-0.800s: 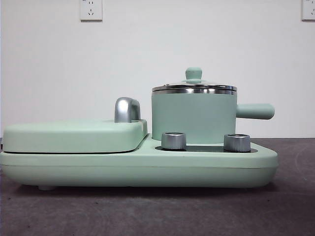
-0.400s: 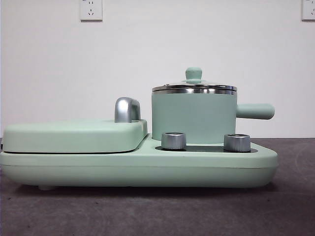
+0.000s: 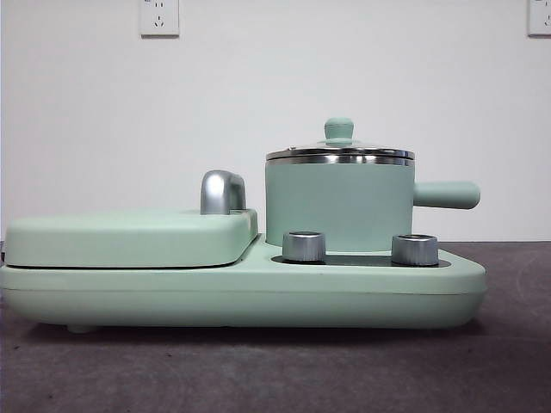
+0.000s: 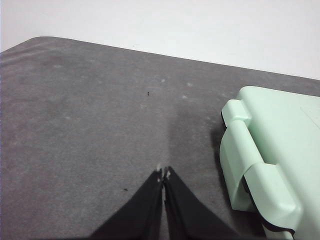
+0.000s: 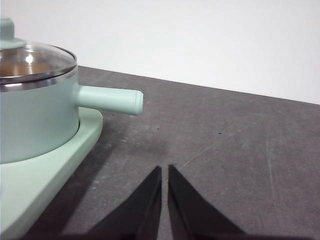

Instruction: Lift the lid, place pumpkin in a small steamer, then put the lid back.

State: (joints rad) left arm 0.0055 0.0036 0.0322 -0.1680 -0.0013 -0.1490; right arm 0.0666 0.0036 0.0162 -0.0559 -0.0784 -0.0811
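The small steamer [image 3: 338, 205], a mint-green pot with a straight side handle [image 3: 446, 194], stands on the right of the griddle unit [image 3: 241, 288]. The glass lid [image 3: 339, 153] with its mint knob [image 3: 338, 129] sits on the pot. The pot also shows in the right wrist view [image 5: 35, 120], with the lid [image 5: 30, 62] on it. An orange-brown tint shows through the glass; the pumpkin itself cannot be made out. My right gripper [image 5: 164, 170] is shut and empty over the grey table beside the pot handle [image 5: 111, 99]. My left gripper [image 4: 163, 175] is shut and empty beside the unit's hinged end [image 4: 260, 165].
The flat hinged mint-green cover [image 3: 129, 237] with its chrome handle [image 3: 222, 191] lies closed on the unit's left half. Two chrome dials [image 3: 304, 246] [image 3: 414, 249] stand in front of the pot. Wall sockets [image 3: 159, 17] are on the white wall behind.
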